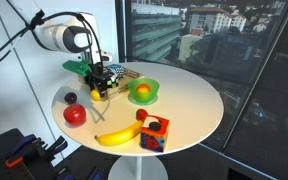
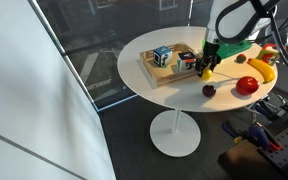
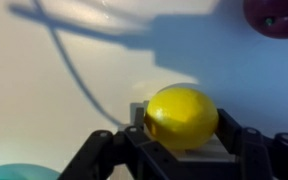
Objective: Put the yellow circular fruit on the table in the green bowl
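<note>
The arm (image 1: 64, 38) reaches in from the table's edge and bends down at the wrist, so the gripper (image 1: 99, 88) points straight down at the table (image 1: 189, 110), low over its surface. The wrist view shows the state most clearly: the gripper (image 3: 181, 128) is closing on the yellow fruit (image 3: 181, 115), which sits between the two dark fingers with white tabletop behind it. Whether the fruit is touching the table cannot be told. That view also catches a dark plum (image 3: 276, 15) at its top right corner. In an exterior view, the green bowl (image 1: 155, 90) stands near the gripper with an orange fruit (image 1: 141, 93) inside, while an apple (image 1: 75, 115) and a banana (image 1: 119, 135) lie nearer the camera. In an exterior view from the opposite side, the fruit (image 2: 205, 74) shows only as a yellow spot under the gripper (image 2: 206, 66).
</note>
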Tool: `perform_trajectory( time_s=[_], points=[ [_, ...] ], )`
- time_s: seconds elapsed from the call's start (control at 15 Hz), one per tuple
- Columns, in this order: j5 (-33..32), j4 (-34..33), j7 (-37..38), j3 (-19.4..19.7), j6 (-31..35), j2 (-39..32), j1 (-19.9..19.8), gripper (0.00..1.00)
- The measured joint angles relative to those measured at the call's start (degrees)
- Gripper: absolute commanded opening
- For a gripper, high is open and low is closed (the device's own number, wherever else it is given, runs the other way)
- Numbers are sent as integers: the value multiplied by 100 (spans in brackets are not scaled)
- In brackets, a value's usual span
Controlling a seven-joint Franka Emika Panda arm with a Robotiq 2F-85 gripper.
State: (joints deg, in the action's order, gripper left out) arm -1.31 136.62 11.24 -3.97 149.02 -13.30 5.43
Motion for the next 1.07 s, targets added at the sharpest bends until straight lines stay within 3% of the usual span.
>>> perform_trajectory(
  time_s=[0.4, 1.07],
  points=[
    [155, -57, -160, -37, -120, 53, 12, 43],
    [602, -77, -651, -12, -1077, 770, -157, 43]
  ],
)
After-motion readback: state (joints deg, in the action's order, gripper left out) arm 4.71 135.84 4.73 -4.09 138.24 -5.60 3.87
